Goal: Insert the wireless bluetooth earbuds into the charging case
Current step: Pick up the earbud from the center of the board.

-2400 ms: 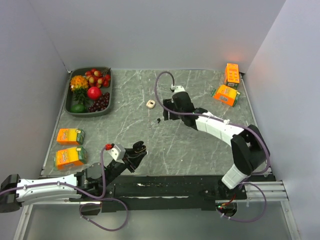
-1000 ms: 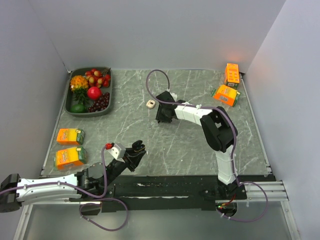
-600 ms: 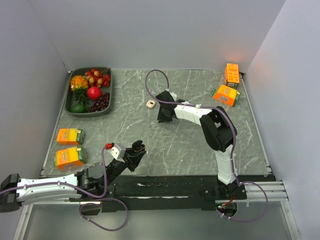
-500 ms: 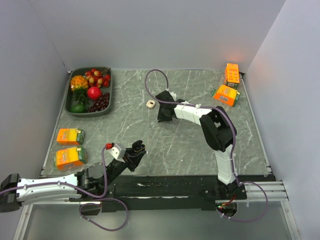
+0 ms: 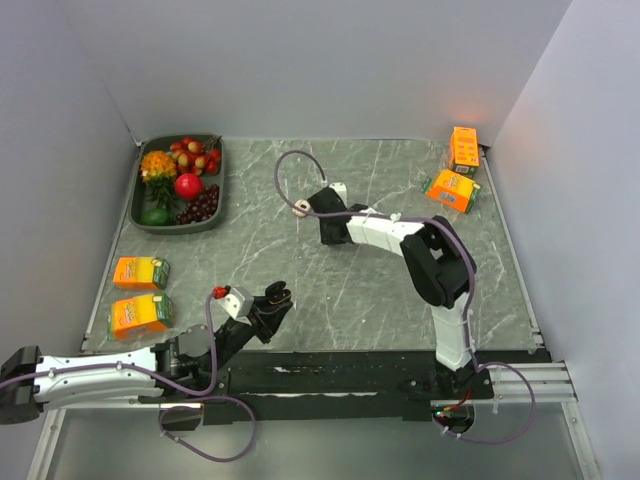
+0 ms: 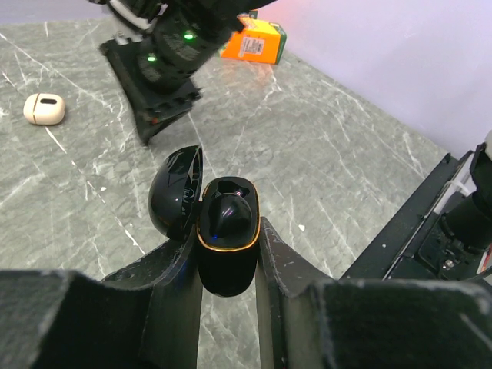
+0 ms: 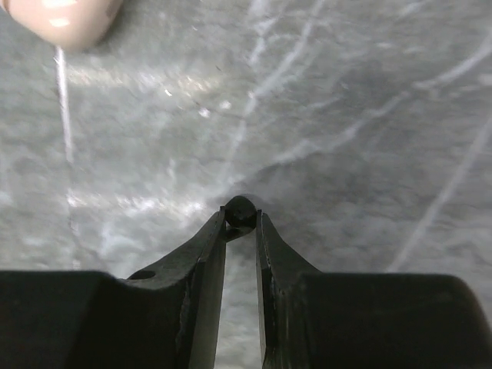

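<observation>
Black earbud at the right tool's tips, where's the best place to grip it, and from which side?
Pinch the black earbud across its rounded body, coming straight down from above. It is tiny and seems to lie low on the flat table, so only fingertips fit on either side; the right tool brackets it that way.

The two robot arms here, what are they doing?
They are putting earbuds into a charging case. The left gripper holds the open black case near the front edge of the table. The right gripper, out at mid-table, has a tiny black earbud pinched between its fingertips, low over the marble. That earbud is not yet in the case. A small beige case lies close by.
</observation>
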Tool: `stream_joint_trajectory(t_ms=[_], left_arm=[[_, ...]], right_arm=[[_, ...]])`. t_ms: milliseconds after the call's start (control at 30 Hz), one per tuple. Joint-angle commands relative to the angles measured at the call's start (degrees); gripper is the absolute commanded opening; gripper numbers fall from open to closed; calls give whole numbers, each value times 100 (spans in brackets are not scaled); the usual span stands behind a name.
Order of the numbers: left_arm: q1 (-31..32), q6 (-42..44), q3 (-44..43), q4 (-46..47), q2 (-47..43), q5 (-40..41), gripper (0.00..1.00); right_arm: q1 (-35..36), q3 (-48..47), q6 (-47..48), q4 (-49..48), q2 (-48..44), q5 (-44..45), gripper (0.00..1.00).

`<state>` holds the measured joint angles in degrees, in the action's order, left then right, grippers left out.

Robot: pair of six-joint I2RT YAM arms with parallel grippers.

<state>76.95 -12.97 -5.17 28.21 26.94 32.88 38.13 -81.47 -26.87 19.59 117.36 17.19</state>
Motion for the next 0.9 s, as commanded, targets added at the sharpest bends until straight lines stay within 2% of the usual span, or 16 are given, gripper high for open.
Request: stream_joint_trajectory(t_ms=[0, 167, 233, 533, 867], left_arm=[[22, -21, -98, 343, 136, 78, 1], [22, 31, -63, 554, 259, 130, 1], [31, 49, -63, 607, 373, 122, 1], [22, -12, -116, 528, 365, 16, 1], [31, -4, -90, 396, 197, 25, 1]], right_arm=[[264, 491, 797, -43, -1037, 1013, 0], [713, 1001, 1921, -429, -2083, 1725, 0], [845, 1177, 2361, -553, -2173, 1622, 0], [863, 1441, 2880, -465, -1612, -48, 0], [872, 1213, 3688, -97, -1216, -392, 0]])
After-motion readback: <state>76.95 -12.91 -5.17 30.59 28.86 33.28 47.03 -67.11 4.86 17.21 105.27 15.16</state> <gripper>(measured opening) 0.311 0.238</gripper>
